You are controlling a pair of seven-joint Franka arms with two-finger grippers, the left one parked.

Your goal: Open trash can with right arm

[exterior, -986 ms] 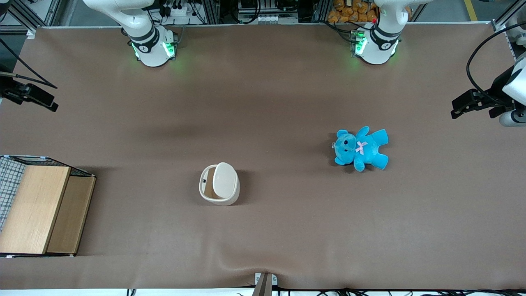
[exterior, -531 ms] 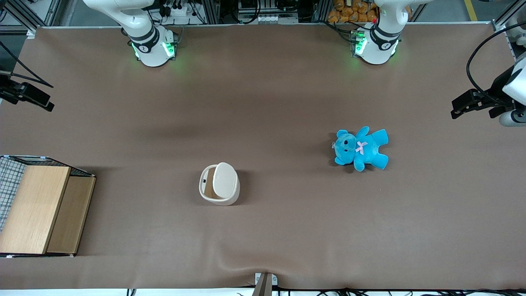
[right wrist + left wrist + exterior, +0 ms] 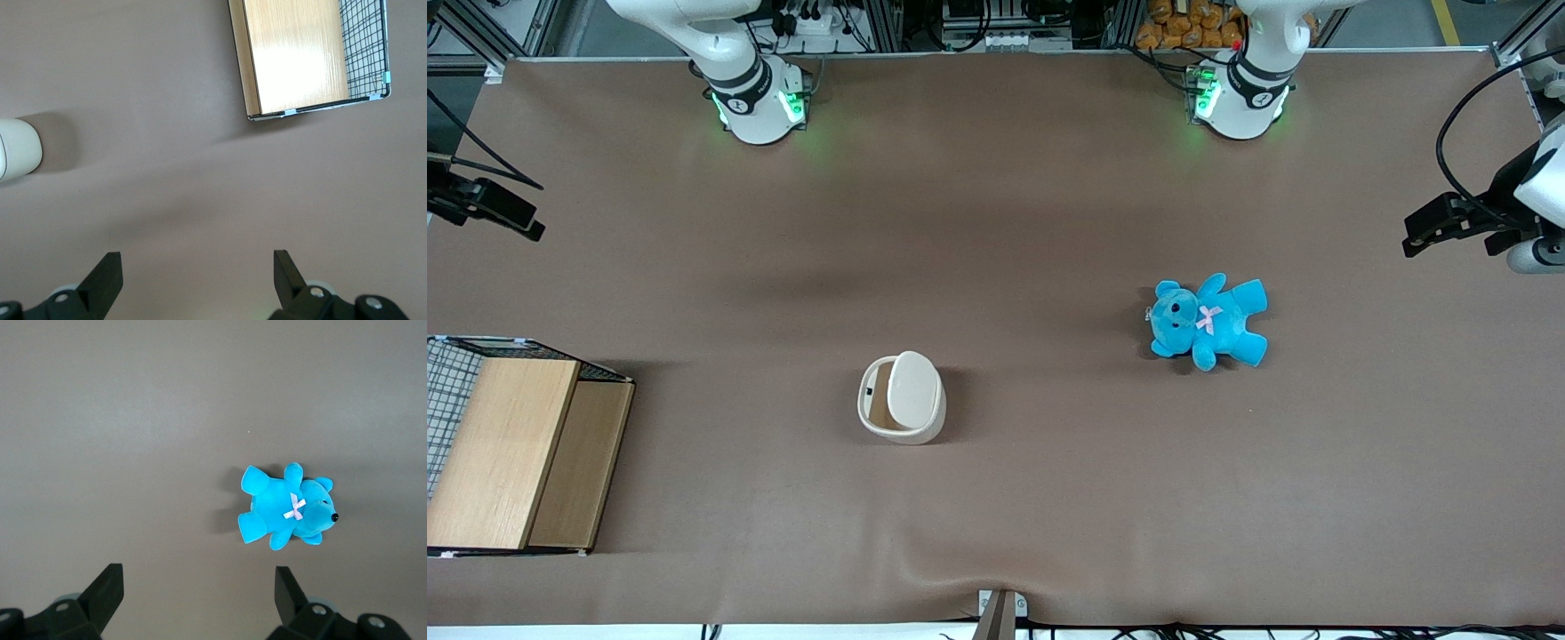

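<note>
Trash can [image 3: 902, 397]: small cream-white plastic bin, rounded-square outline, smooth glossy walls; stands at lower centre of the front view on the matte brown table cover [image 3: 996, 222]. Its smooth oval flip lid [image 3: 914, 388] is tilted up, exposing a tan interior with a small dark mark.

Gripper [image 3: 193, 277]: black, two angular fingers spread wide, holding nothing; it hangs high over bare cloth at the working arm's end of the table, at the front view's left edge, well apart from the trash can [image 3: 19, 147].

Wooden box [image 3: 511, 449]: pale grained planks with black wire mesh, at the front view's left edge.

Teddy bear [image 3: 1208, 321]: bright blue plush with a pink bow, lying flat toward the parked arm's end.
</note>
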